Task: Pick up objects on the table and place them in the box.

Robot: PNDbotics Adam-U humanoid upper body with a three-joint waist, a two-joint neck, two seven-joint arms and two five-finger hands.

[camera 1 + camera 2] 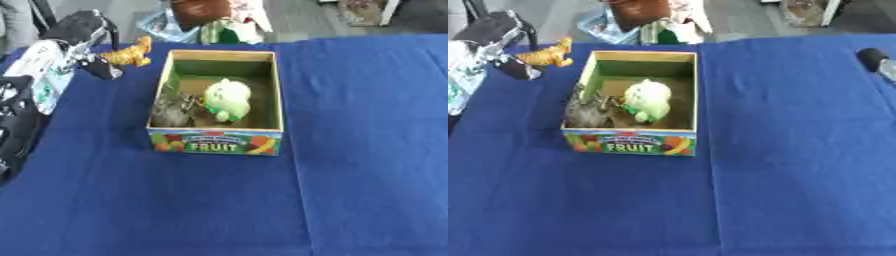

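Left robot hand [87, 42]: clamped on orange toy figure [131, 54], raised above blue-clothed worktop [350, 150]. Box [219, 141] just right of hand, near.
Risk — toy held by one end, likely to slip or catch box rim if swung low.
Box: printed card, stiff, square. Inside — soft rounded green plush [227, 99], grey lumpy item [171, 111].
Right robot hand [874, 61]: only dark tip visible, fingers indeterminate.

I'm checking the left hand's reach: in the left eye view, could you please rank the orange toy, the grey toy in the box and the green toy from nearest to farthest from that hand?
From the left hand:
1. Orange toy, at its fingertips, left of the box.
2. Grey toy, on the box's left side.
3. Green toy, middle of the box.
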